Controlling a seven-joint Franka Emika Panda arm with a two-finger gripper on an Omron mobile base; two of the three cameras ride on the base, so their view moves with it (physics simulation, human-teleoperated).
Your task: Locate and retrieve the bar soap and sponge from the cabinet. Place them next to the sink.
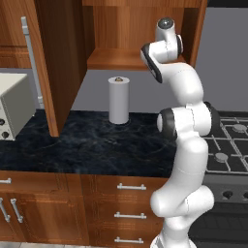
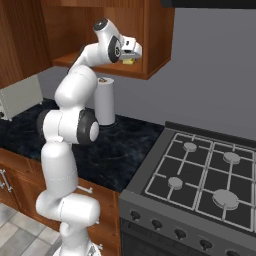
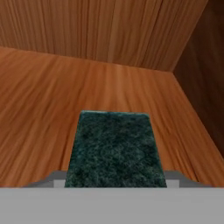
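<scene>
The cabinet [image 1: 116, 60] stands open, its door [image 1: 48, 63] swung out to the left with the long silver handle. My arm reaches onto its lowest shelf. The sponge [image 3: 114, 148] lies flat on the shelf wood with its dark green scouring layer up. It sits right between my fingers, near the shelf's right wall. In the right base view its yellow body [image 2: 128, 61] peeks out under my gripper [image 2: 131, 56], which is shut on the sponge. The bar soap and the sink are out of view.
A paper towel roll [image 1: 118, 100] stands on the dark counter [image 1: 97, 145] below the shelf. A grey appliance [image 1: 12, 104] sits at the left, a gas stove [image 2: 200, 170] at the right. Drawers [image 1: 131, 186] line the front below.
</scene>
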